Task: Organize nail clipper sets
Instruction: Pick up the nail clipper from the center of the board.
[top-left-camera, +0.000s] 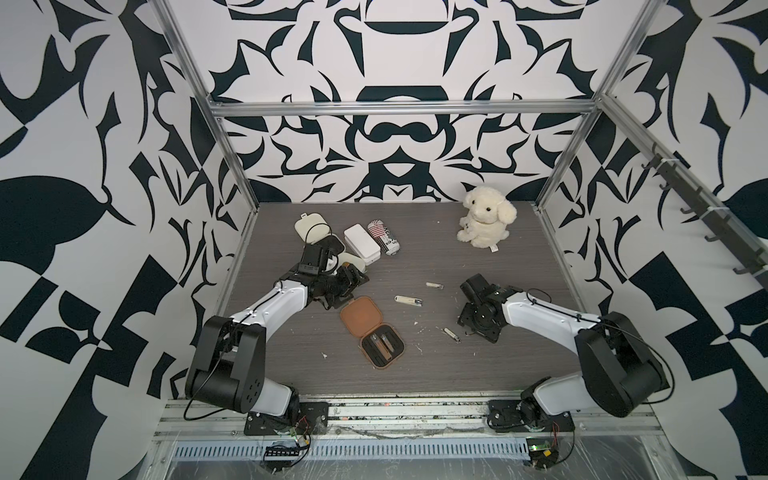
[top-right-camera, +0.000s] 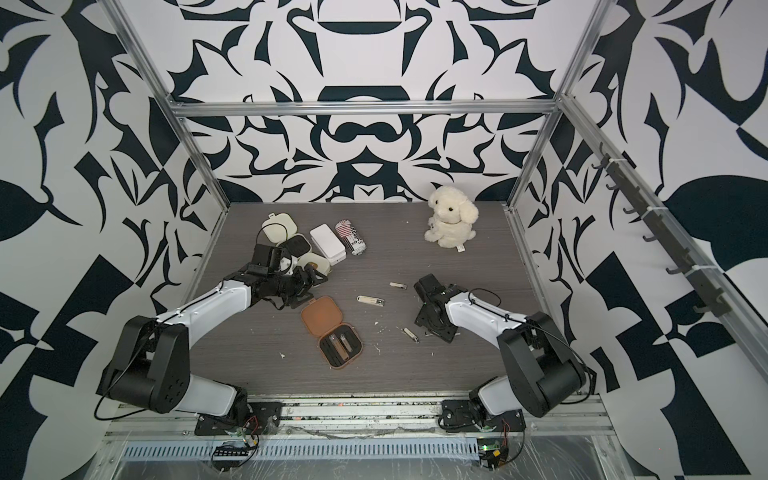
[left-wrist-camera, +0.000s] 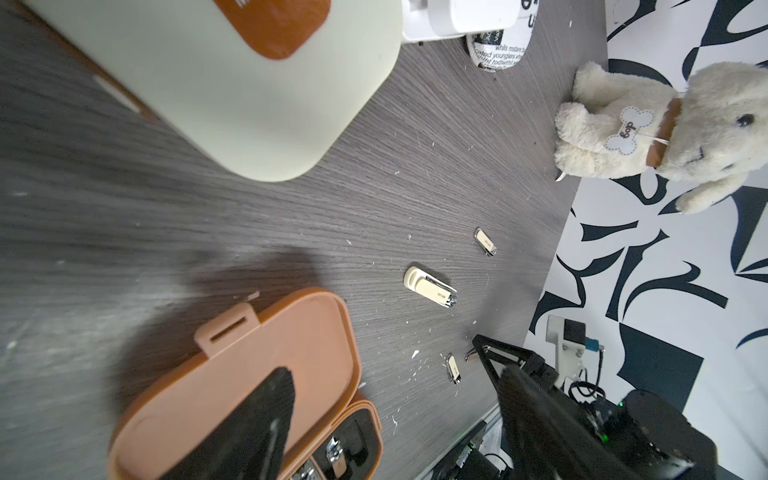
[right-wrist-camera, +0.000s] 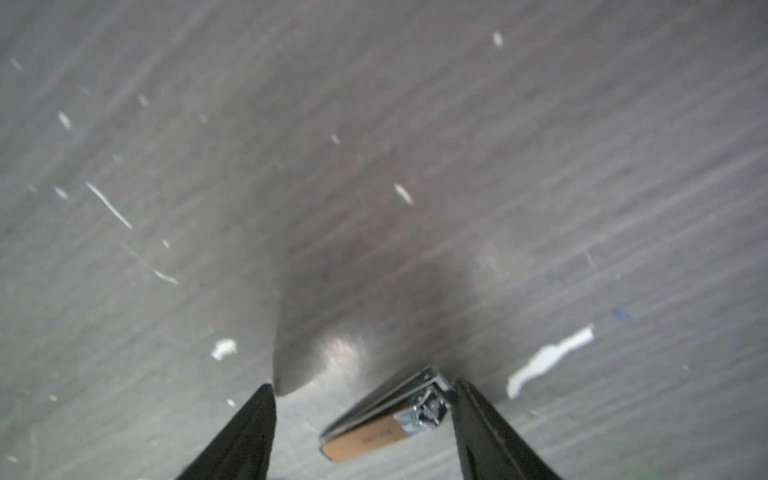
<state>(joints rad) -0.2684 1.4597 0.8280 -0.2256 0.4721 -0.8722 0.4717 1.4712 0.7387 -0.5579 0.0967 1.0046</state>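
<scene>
Early yet: the brown case (top-left-camera: 360, 316) holds 2 tools, 3 clippers (top-left-camera: 408, 300) lie loose, the right gripper (right-wrist-camera: 361, 390) stands released around the nearest, and the left gripper (top-left-camera: 348, 277) holds nothing.

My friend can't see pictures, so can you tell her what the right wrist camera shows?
A small tan-and-silver clipper lies on the grey table between the black fingers of the open right gripper, its metal end close to one finger. White specks dot the blurry table.
</scene>
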